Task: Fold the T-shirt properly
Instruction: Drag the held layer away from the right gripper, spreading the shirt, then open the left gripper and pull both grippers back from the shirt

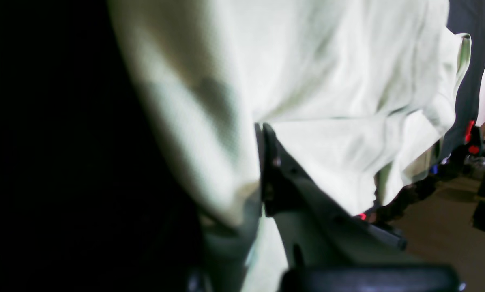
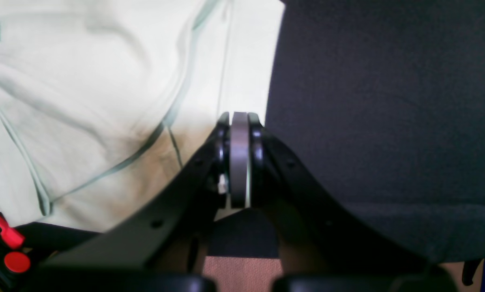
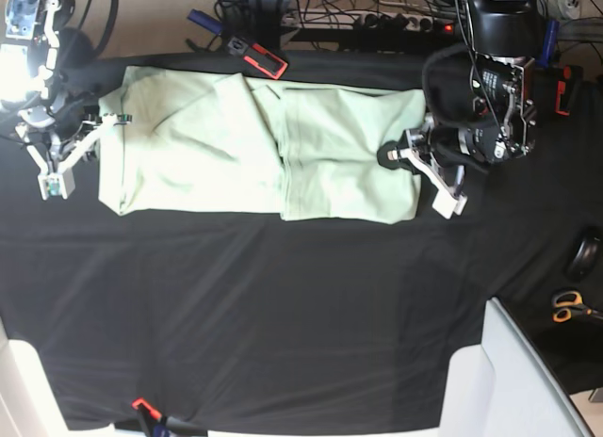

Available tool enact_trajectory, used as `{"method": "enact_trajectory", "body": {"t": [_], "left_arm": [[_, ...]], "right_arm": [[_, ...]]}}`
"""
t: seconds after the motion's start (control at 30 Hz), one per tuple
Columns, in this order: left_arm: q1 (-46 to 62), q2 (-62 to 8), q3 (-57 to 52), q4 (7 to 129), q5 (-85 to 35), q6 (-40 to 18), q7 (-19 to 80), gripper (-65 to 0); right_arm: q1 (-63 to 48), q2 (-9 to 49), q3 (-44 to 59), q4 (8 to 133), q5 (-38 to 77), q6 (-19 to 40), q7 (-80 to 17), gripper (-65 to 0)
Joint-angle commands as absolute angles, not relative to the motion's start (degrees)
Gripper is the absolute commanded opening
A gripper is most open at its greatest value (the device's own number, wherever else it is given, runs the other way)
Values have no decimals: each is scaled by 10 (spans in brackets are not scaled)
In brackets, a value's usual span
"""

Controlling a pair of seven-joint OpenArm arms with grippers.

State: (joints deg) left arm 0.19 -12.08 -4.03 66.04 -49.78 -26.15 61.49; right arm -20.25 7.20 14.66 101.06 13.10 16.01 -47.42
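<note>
Lying flat on black table (image 3: 283,305), T-shirt (image 3: 254,154), left jaws pinching its edge, right jaws pressed together.

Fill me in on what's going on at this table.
A two-armed robot is folding a pale green T-shirt lying as a long band on a black-covered table. The left pincer is shut on cloth at one end. The right pincer is shut at the other end, by the shirt's edge.
</note>
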Motion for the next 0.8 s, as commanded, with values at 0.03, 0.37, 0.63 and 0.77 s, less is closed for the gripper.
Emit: {"method": "enact_trajectory", "body": {"t": [0.03,0.37,0.63,0.77], "left_arm": [[-2,-128,-44,677,-509,-258,613,-650],[0,-136,-40,678,-509,-168,613,-551],[21,-162,-44,721,-512,-166,619,-306],[30,-180,-77,788,-511,-166,666,-218]], "right_arm": [[-192,66,151,1019,135,160,-464,-649],[-189,62,151,1019,135,160,-466,-649],[-188,62,151,1019,135,160,-466,-649],[-181,62,151,1019,135,160,-467,-643]]}}
